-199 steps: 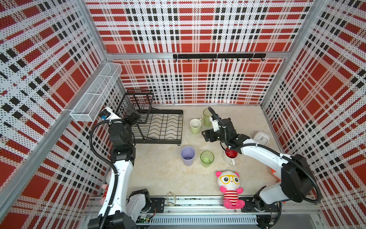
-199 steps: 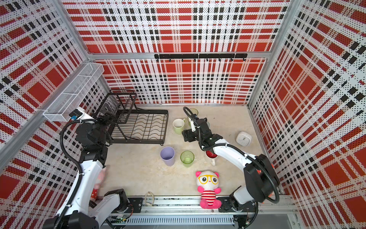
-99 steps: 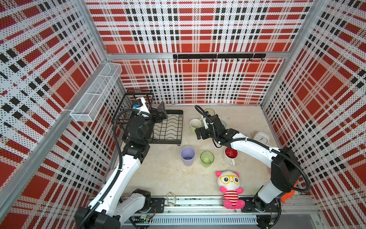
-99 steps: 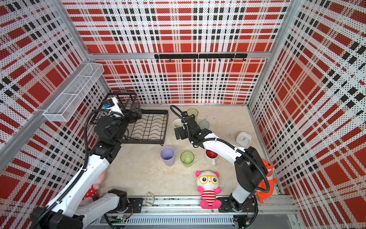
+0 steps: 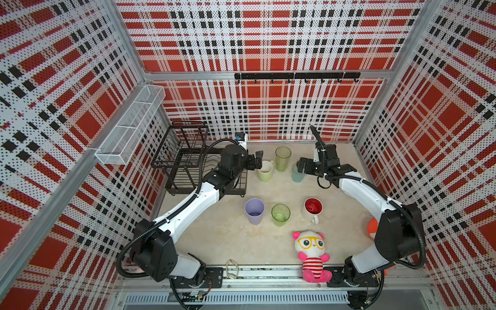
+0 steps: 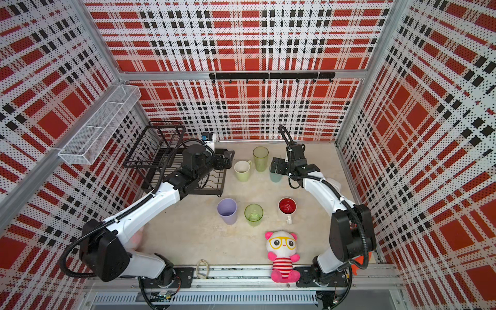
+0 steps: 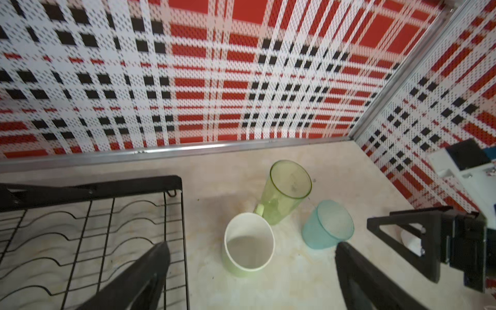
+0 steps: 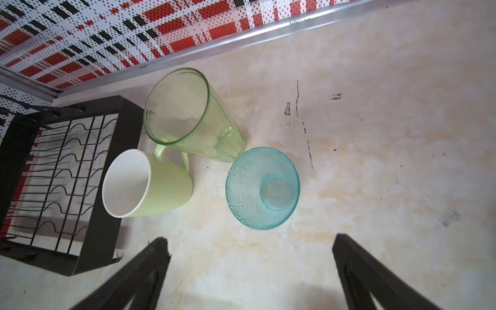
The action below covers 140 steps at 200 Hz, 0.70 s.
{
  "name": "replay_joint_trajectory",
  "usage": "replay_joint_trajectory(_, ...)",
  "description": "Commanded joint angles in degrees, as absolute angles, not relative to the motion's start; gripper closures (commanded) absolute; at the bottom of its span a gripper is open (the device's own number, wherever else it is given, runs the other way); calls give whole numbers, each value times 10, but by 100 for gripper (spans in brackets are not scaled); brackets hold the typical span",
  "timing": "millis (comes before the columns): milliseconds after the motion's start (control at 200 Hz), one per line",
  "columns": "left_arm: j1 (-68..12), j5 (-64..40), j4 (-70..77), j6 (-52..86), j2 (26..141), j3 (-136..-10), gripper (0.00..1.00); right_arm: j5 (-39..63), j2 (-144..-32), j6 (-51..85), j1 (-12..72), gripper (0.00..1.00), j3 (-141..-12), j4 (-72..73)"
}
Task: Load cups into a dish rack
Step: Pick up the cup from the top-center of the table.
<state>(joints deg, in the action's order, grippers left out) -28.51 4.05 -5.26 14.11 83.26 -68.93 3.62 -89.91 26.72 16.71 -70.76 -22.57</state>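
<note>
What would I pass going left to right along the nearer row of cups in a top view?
lavender cup → bright green tumbler → white mug with red inside

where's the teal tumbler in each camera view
Top view: teal tumbler near the back, partly under the right gripper.
Top view: same spot, mostly hidden by that gripper.
Left wrist: beside the pale green mug.
Right wrist: centred, ahead of the open right gripper.
Shared landmark: the olive-green tumbler next to it.
</note>
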Motion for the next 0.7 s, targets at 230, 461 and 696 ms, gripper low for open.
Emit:
replay_joint_trajectory(230,-266,-54,-107,169,888,-731,3,113,-920,372,192,14,-711,-157)
replay_joint_trajectory(461,-224,-77,-164,153,1033,-843,25,76,-874,347,192,13,-657,-171)
replay_joint_trajectory(696,-229,-81,-231,128,1113,-931,31,-1,-811,327,192,11,-594,-201)
